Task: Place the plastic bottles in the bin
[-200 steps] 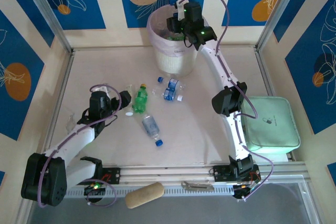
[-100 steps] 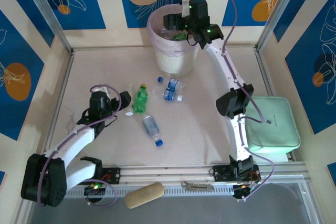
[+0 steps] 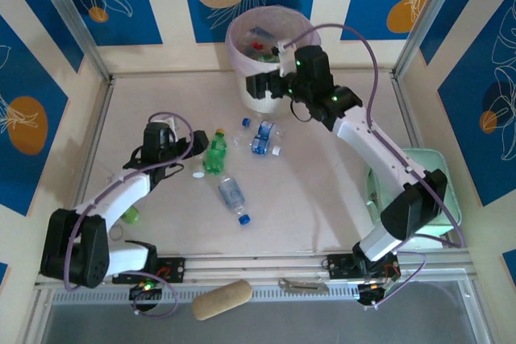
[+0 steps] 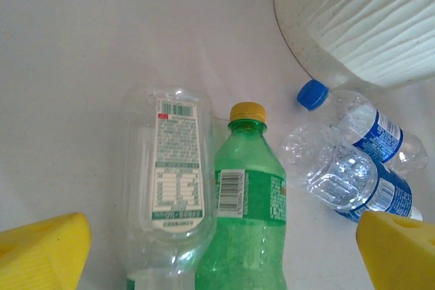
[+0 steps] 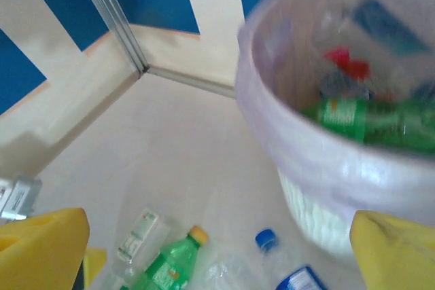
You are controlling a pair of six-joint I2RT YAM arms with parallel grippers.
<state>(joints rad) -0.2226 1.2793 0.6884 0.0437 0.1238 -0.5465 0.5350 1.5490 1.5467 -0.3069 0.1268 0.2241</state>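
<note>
Top external view: bin (image 3: 235, 47) stands at far centre of the table (image 3: 322, 199). Loose plastic bottles lie on its near side, between the two arms.
Bin contents: binned green bottle (image 5: 367, 121) and a red cap (image 5: 346, 62), blurred in the right wrist view.
Left gripper (image 4: 217, 252): spread fully wide and empty, its yellow fingertips (image 4: 41, 252) either side of two bottles.
Between left jaws: clear labelled bottle (image 4: 173, 174) and yellow-capped green bottle (image 4: 248, 202), side by side and touching.
Right gripper (image 5: 217, 256): spread wide, holding nothing, just beside the bin's near-left wall.
Other stock: blue-labelled pair (image 4: 360, 168) just near of the bin, and a lone blue-capped bottle (image 3: 232, 193) nearer still. A green item (image 3: 131, 215) half hidden under the left arm is likely a bottle.
Risk, double grab: closing here would likely take both bottles, and one may squirt out sideways or drop on the way to the bin.
Risk, slip: thin round plastic may crush or roll under the pads.
Risk, bin knock: the right arm is close to the bin wall, so a sideways sweep could shove or tip the bin.
Risk, arm clash: both grippers are near the same cluster and could meet if both reach for it.
Risk, oversight: the hidden green item could be missed or dragged by the left arm.
</note>
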